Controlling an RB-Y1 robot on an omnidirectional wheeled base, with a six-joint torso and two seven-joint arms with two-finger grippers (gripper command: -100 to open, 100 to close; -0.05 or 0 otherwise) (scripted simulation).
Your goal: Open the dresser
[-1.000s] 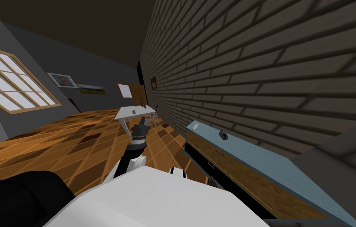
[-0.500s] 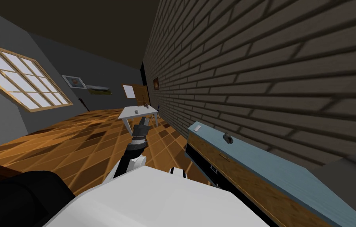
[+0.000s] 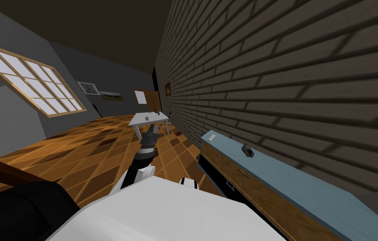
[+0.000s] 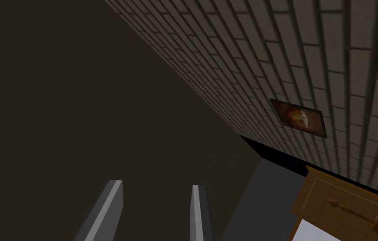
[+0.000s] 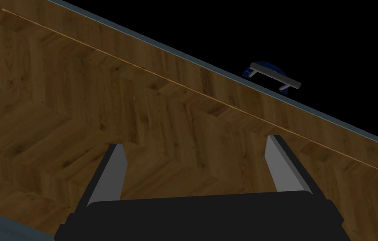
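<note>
1. Wood-grained front of the dresser [image 5: 100, 108] lies close before the right gripper [image 5: 195, 142]. Its fingers [image 5: 111, 175] are spread wide with nothing between them and are aimed at the panel on a slant.
2. Past the fingertips a thin pale seam [image 5: 184, 88] crosses the wood. Beyond the panel's blue-grey edge a grey bar handle [image 5: 275, 78] shows against a black area [image 5: 330, 37], apart from both fingers.
3. Seen from the head, the dresser runs low along the brick wall [image 3: 288, 62] on my right, with a blue top [image 3: 301, 188] over the wood front.
4. On that top a dark lump [image 3: 247, 150] sits nearer to me, and a small white item [image 3: 211, 136] lies near the far end.
5. The left arm [image 3: 142, 157] stretches forward and upward over the wooden floor [image 3: 79, 150], well apart from the dresser. The left gripper [image 3: 154, 130] points up and ahead, its fingers parted and holding nothing.
6. Farther off, a white desk [image 3: 148, 119] carrying a few small things stands near the brick wall. A brown door [image 3: 152, 98] is behind it, and a window [image 3: 33, 83] is on the left wall.
</note>
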